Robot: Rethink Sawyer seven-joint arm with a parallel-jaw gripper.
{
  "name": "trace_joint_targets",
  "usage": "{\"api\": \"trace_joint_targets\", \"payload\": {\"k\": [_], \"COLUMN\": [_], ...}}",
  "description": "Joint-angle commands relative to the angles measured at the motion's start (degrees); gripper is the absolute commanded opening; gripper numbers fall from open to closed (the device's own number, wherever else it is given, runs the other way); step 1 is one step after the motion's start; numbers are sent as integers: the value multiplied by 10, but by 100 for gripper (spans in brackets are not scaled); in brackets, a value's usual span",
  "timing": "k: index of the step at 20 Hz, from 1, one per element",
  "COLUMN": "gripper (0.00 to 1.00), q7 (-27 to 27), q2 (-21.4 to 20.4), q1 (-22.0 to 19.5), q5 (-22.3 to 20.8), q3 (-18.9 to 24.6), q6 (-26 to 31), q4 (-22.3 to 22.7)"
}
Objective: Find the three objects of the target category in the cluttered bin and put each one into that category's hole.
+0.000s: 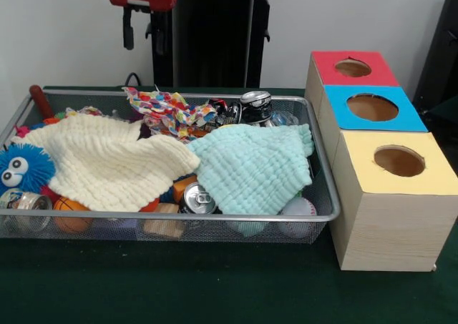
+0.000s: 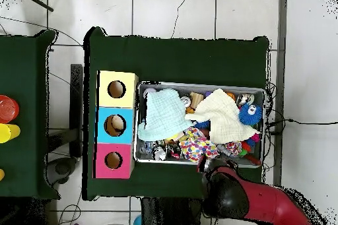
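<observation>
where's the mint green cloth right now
In the front view, the mint cloth lies on top of the clutter at the bin's right end, touching the cream cloth and nearest the yellow-topped hole.

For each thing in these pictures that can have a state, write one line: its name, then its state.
bin: full, cluttered.
cream cloth: spread over clutter, in bin.
mint-green cloth: spread over clutter, in bin.
confetti cloth: crumpled, at bin's far side.
yellow-topped hole: open, nothing showing in it.
blue-topped hole: open.
red-topped hole: open.
drink can: lying on its side.
gripper: raised behind bin, holding nothing visible.
</observation>
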Motion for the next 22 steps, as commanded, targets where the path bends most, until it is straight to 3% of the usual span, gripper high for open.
{"api": "trace_joint_targets", "payload": {"k": [1, 14, 22], "gripper": [100, 100, 100], "q7": [-28, -8, 6], "q2": [22, 29, 109], "q1": [-4, -18, 4], "q5": [-7, 9, -26], "q3": [64, 110, 83], "q6": [46, 22, -8], "q4": [-74, -75, -111]}}
